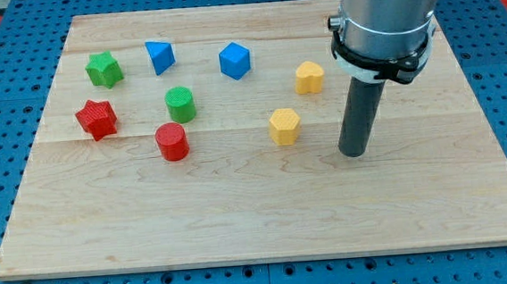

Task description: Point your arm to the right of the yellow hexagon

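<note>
The yellow hexagon [285,125] sits right of the board's middle. My tip [353,152] rests on the board to the hexagon's right and a little toward the view's bottom, with a clear gap between them. A second yellow block [310,77], heart-like in shape, lies above the hexagon, toward the view's top, left of the rod.
On the wooden board [259,222]: a blue cube [234,60], a blue triangular block [159,56], a green star [103,69], a green cylinder [180,104], a red star [96,118] and a red cylinder [172,141], all left of the hexagon.
</note>
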`<state>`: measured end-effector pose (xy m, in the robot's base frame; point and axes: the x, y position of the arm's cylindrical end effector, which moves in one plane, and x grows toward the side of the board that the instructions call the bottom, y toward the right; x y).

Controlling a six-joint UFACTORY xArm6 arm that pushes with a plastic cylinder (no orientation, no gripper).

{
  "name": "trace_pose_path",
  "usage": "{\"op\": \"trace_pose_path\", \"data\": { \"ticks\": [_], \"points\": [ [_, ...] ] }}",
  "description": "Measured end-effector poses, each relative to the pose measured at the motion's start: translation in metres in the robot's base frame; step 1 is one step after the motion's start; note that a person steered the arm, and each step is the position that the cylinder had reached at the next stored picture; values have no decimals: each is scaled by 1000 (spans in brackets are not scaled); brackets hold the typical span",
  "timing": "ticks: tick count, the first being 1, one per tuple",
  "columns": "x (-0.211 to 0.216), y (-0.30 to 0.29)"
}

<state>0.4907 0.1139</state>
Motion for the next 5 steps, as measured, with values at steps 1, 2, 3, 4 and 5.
{"op": "trace_pose_path", "data": {
  "ticks": [1, 2, 3, 4, 5],
  "points": [
    [0, 1],
    [0, 4],
    [-2, 8],
    [-52, 7],
    [-87, -17]
  ]
}}
